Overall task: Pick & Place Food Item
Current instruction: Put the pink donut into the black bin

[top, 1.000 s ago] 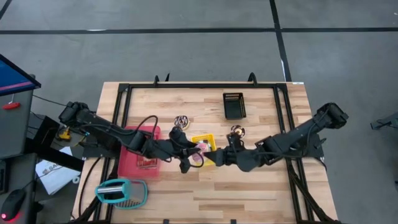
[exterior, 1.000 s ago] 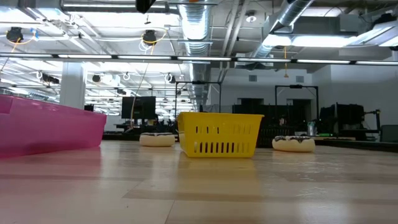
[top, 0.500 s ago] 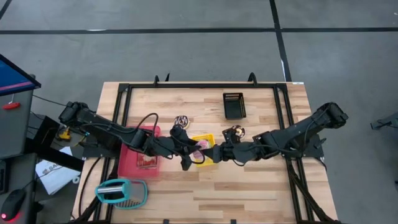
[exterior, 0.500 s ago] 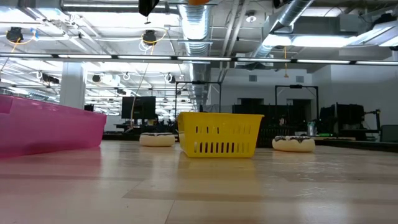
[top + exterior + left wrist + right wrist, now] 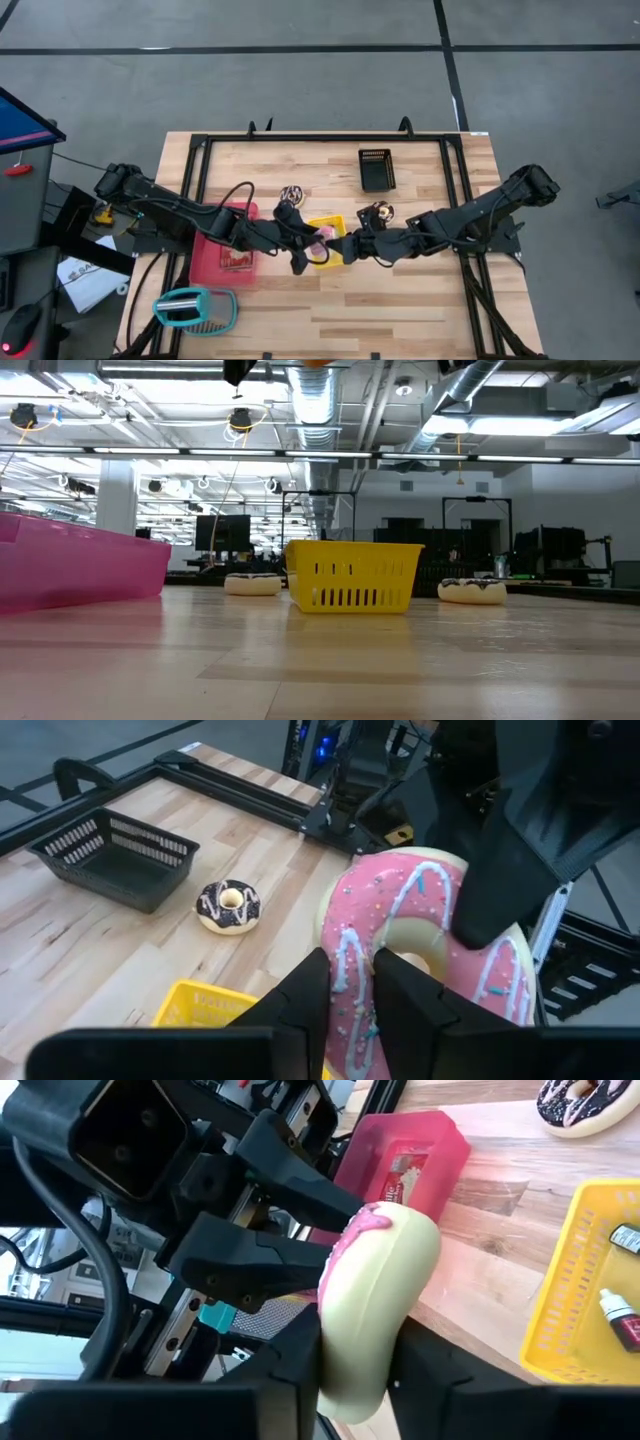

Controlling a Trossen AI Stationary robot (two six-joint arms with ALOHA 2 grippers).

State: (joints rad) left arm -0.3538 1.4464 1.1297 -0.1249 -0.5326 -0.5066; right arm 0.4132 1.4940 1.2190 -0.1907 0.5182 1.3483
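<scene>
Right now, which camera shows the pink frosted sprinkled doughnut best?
The left wrist view: the pink frosted sprinkled doughnut is right of centre in it, icing facing the camera. The right wrist view shows its pale edge, the high view a speck, the low view nothing.

We list, on the table (image 5: 400, 300): one bin (image 5: 225, 245) at left; one basket (image 5: 327, 229) at centre, doughnuts (image 5: 292, 194) (image 5: 381, 211) either side; one tray (image 5: 376, 170) behind; one item (image 5: 195, 307) at left front corner.
</scene>
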